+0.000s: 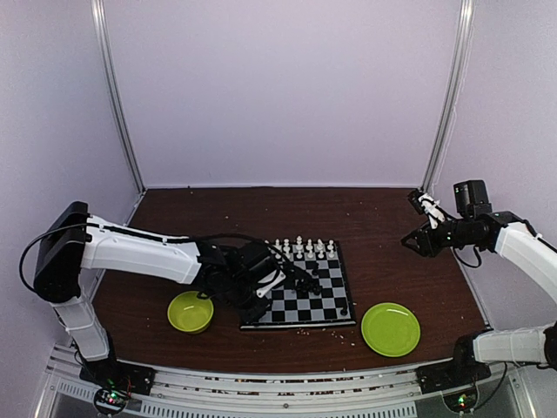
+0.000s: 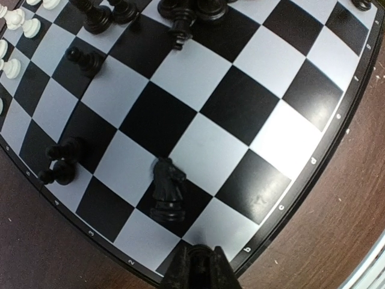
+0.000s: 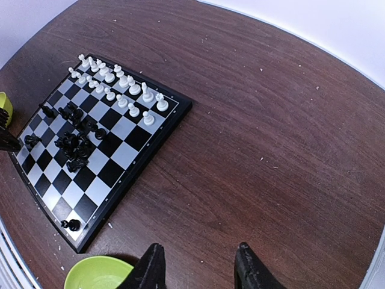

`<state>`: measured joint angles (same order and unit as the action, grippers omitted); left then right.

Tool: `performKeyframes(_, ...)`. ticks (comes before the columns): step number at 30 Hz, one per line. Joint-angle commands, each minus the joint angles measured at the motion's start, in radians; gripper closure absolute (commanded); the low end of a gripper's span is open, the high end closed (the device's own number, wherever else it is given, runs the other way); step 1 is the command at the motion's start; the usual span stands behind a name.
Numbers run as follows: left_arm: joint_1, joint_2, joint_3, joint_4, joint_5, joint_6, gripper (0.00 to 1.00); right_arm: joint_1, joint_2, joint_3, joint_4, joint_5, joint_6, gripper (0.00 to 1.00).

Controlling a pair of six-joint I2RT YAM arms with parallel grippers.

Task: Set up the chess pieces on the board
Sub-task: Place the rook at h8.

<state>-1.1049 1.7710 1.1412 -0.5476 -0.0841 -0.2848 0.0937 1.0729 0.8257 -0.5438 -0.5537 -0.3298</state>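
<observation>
Surroundings: a green bowl [image 1: 190, 312] sat just off the near left corner of the board [image 1: 335, 300]. A green plate [image 1: 390, 329] sat near its near right corner. Both were on the brown bench [image 1: 392, 261], which was strewn with pale specks.
In the way: in the top view the left arm lay across the board's left side and hid the squares under it.
Left fingers: the left fingers [image 2: 195, 265] were closed on a black chess piece, above the board's rim just beside a black knight [image 2: 167, 189].
Right fingers: the right fingers [image 1: 416, 240] were parted with nothing between them, raised over the bench's right side, well apart from the board.
Left wrist only: the knight lay on its side on a dark square, and the rim letters could be read.
Right wrist only: the full spread of the chess pieces was in sight.
Chess pieces: the white pieces [image 3: 123, 90] stood in two rows along the far edge. The black pieces [image 3: 75, 144] were bunched over the left-middle squares, with one alone at the corner by the plate.
Board: it lay flat mid-bench, with black and pale checks and a thin black rim.
</observation>
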Motion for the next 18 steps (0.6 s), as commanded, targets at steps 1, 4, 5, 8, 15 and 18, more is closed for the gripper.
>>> performKeyframes(1, 0.008, 0.011, 0.014, 0.01, -0.026, -0.02, 0.92, 0.001, -0.004, 0.024, -0.005, -0.014, -0.006, 0.62)
performKeyframes(4, 0.008, 0.004, 0.005, 0.008, -0.025, -0.023, 0.92, 0.001, -0.001, 0.024, -0.007, -0.015, -0.008, 0.62)
performKeyframes(5, 0.009, 0.001, 0.002, 0.008, -0.025, -0.025, 0.92, 0.001, 0.0, 0.025, -0.007, -0.015, -0.008, 0.62)
performKeyframes(8, 0.011, -0.004, -0.006, 0.006, -0.021, -0.03, 0.92, 0.001, 0.004, 0.026, -0.009, -0.017, -0.008, 0.62)
performKeyframes(15, 0.013, -0.023, -0.041, 0.009, -0.017, -0.046, 0.92, 0.001, 0.009, 0.026, -0.008, -0.018, -0.011, 0.62)
performKeyframes(18, 0.013, -0.027, -0.051, 0.012, -0.018, -0.05, 0.93, 0.001, 0.014, 0.029, -0.01, -0.018, -0.011, 0.62)
